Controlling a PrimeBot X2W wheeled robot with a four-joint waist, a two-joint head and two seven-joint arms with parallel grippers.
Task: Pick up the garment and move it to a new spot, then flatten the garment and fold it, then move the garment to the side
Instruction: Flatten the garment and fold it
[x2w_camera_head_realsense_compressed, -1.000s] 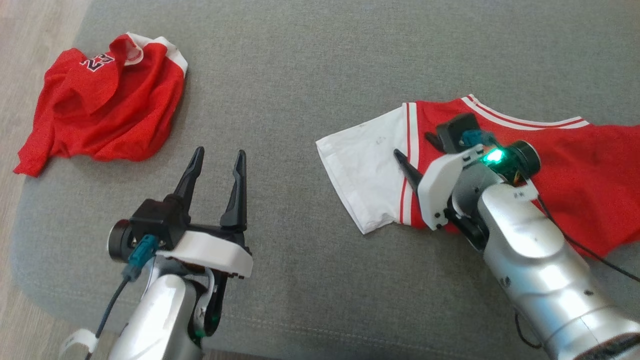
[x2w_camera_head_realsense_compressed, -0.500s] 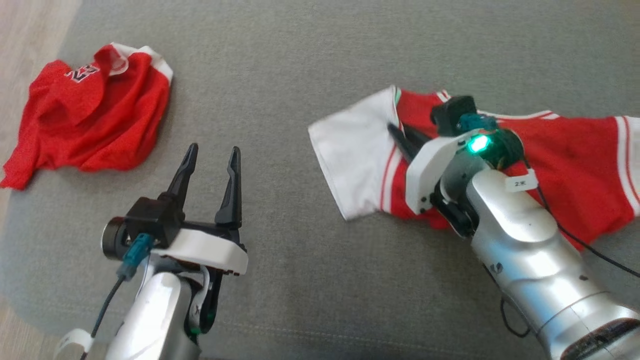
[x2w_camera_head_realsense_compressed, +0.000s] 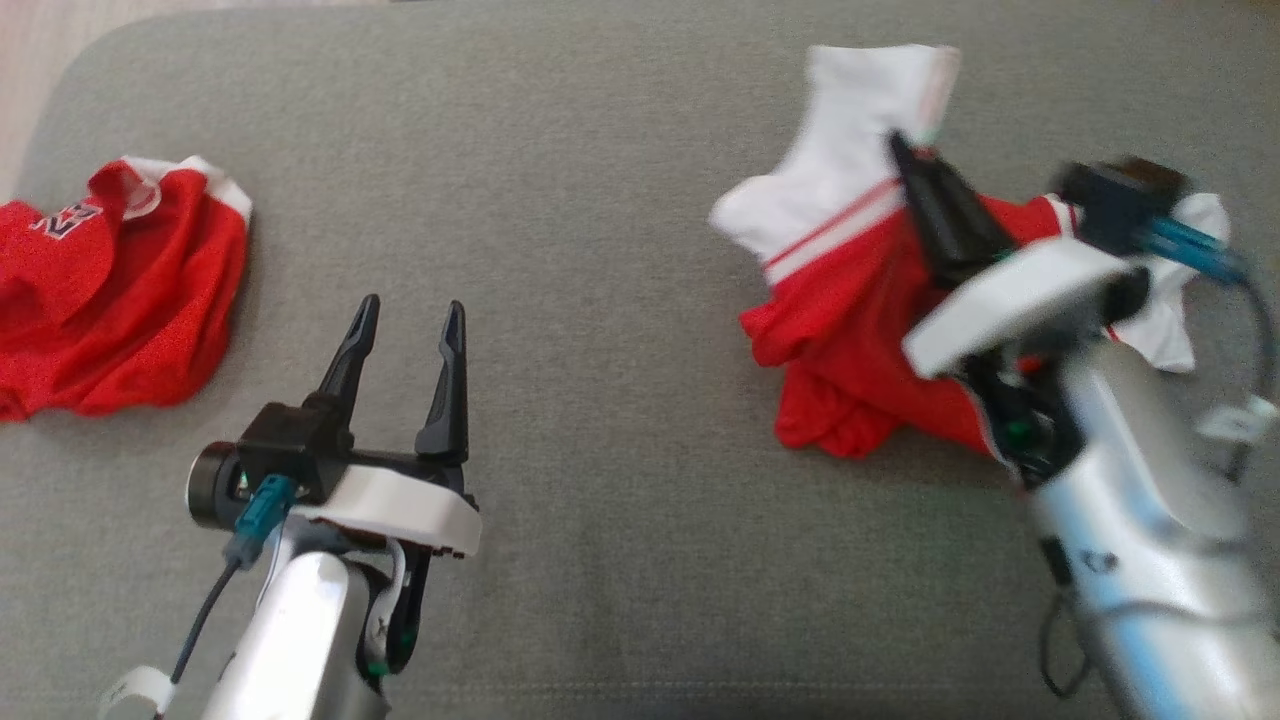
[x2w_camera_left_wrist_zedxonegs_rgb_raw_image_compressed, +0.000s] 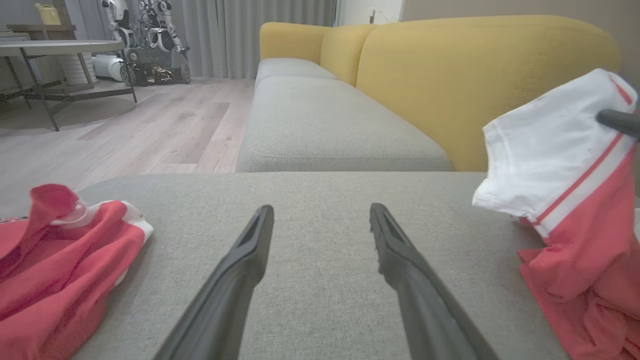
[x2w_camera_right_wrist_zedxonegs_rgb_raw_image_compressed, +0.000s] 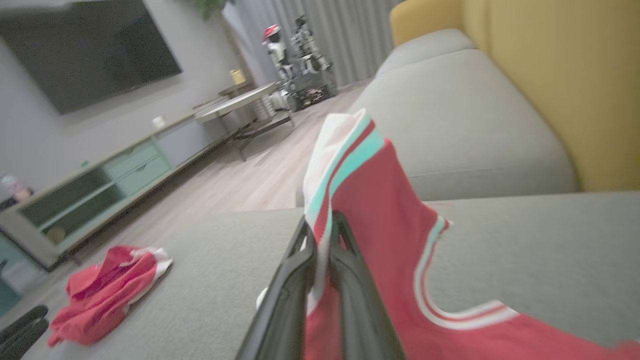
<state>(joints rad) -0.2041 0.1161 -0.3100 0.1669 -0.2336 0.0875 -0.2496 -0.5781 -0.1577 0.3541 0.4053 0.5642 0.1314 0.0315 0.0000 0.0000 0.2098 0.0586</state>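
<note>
Bunched and raised, garment now hangs clamped in right pincer.

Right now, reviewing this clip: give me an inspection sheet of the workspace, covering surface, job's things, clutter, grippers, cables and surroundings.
Surface: grey cushion, bare between the two garments.
Job's things: red and white jersey, bunched, its white sleeve raised off the cushion.
Clutter: second red garment, crumpled at the cushion's left edge.
Grippers: right gripper shut on the jersey's striped edge; left gripper open, holding nothing.
Cables: blue-plugged lead at the left wrist; blue lead at the right wrist, near the jersey.
Surroundings: yellow sofa back, wood floor, table, dark screen.
</note>
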